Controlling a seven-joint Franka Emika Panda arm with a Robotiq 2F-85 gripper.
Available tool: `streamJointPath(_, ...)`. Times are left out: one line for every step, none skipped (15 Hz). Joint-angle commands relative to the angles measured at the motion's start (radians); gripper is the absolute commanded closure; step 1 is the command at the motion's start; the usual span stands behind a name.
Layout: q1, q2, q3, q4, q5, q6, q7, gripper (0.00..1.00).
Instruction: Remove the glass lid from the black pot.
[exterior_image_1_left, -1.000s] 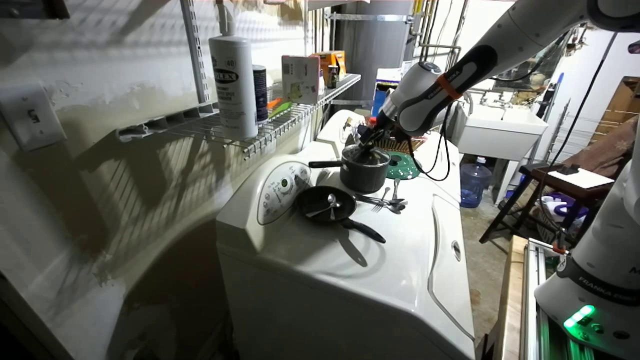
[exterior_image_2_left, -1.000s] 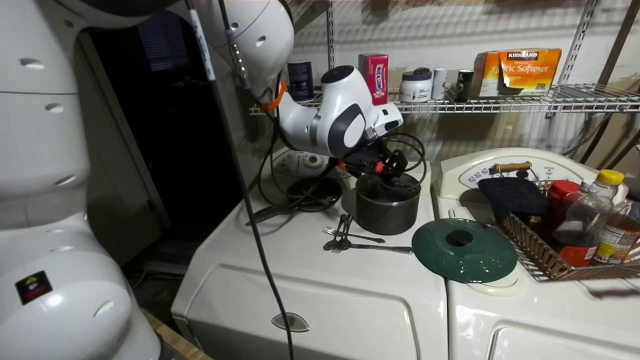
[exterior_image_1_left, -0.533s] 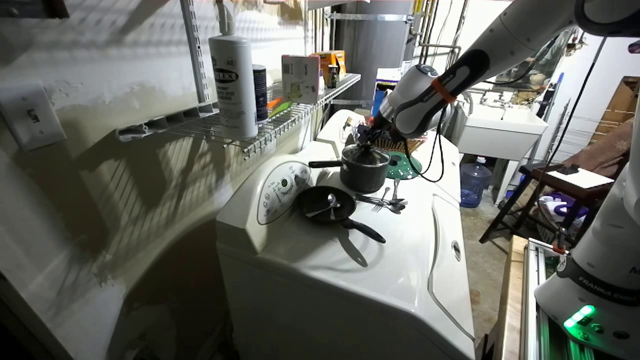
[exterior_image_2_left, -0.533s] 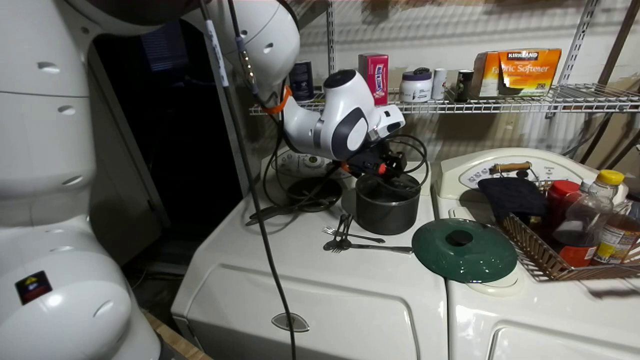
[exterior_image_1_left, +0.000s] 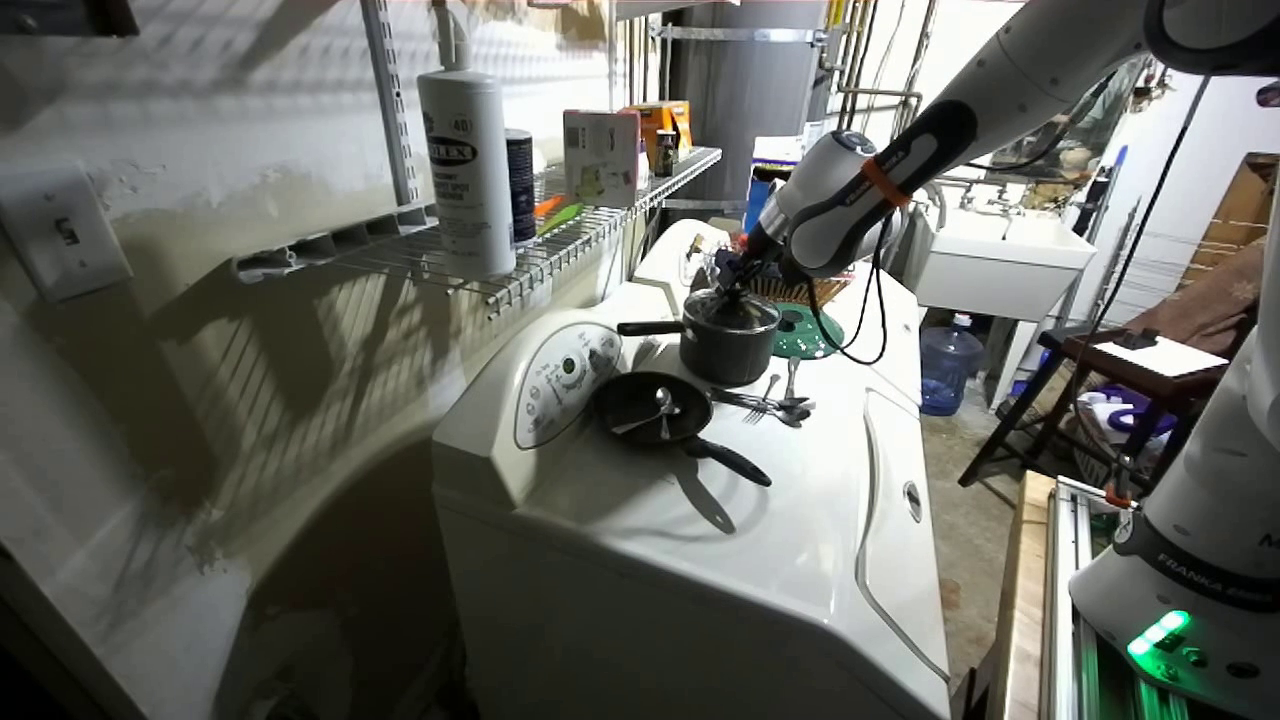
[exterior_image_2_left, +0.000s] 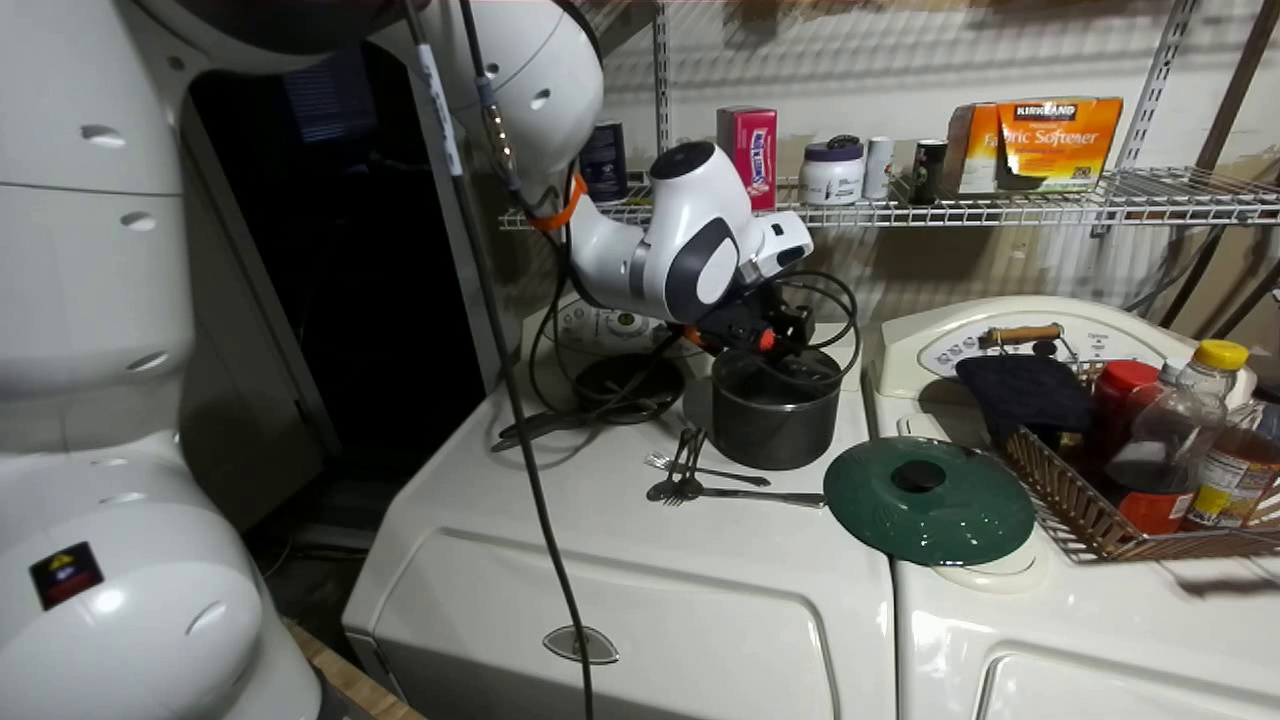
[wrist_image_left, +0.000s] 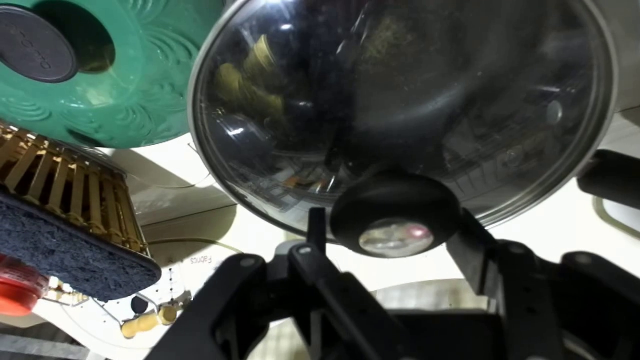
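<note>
The see-through glass lid (wrist_image_left: 410, 100) lies on the black pot (exterior_image_2_left: 775, 435), its dark round knob (wrist_image_left: 395, 207) in the middle. In an exterior view the glass lid (exterior_image_1_left: 752, 313) sits level on the pot's rim, and the pot's handle (exterior_image_1_left: 650, 328) points toward the wall. My gripper (wrist_image_left: 392, 215) has one finger on each side of the knob. A narrow gap shows beside the left finger (wrist_image_left: 317, 227); the right finger (wrist_image_left: 470, 255) is at the knob's edge, contact unclear. In an exterior view the gripper's body and cables partly hide the lid.
A black frying pan (exterior_image_1_left: 618, 395) with spoons lies beside the pot. Forks and spoons (exterior_image_2_left: 690, 486) lie in front of it. A green lid (exterior_image_2_left: 960, 515) and a basket (exterior_image_2_left: 1085, 520) with bottles are nearby. A wire shelf (exterior_image_2_left: 1000, 212) runs behind.
The arm has shifted slightly and come a little lower, bringing the gripper over the knob; in the last half second it has barely moved. Pot and lid have stayed in place.
</note>
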Motion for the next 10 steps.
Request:
streamJointPath(0.014,0.015,-0.016,0.009,0.017,0.002,-0.004,0.24)
streamJointPath(0.016,0.014,-0.019,0.008,0.016,-0.001,-0.002,0.27)
streamJointPath(0.017,0.013,-0.02,0.007,0.016,-0.002,-0.002,0.24)
streamJointPath(0.018,0.01,-0.023,0.004,-0.005,-0.005,0.019,0.27)
streamJointPath(0.019,0.007,-0.025,0.002,-0.006,-0.007,0.019,0.28)
streamJointPath(0.019,0.004,-0.024,0.0,-0.007,-0.013,0.019,0.28)
streamJointPath(0.019,0.003,-0.024,-0.001,-0.006,-0.015,0.019,0.29)
streamJointPath(0.019,0.002,-0.021,-0.002,-0.005,-0.02,0.019,0.32)
streamJointPath(0.022,0.0,-0.025,-0.003,-0.008,-0.026,0.021,0.35)
streamJointPath(0.022,0.0,-0.023,-0.004,-0.008,-0.028,0.019,0.5)
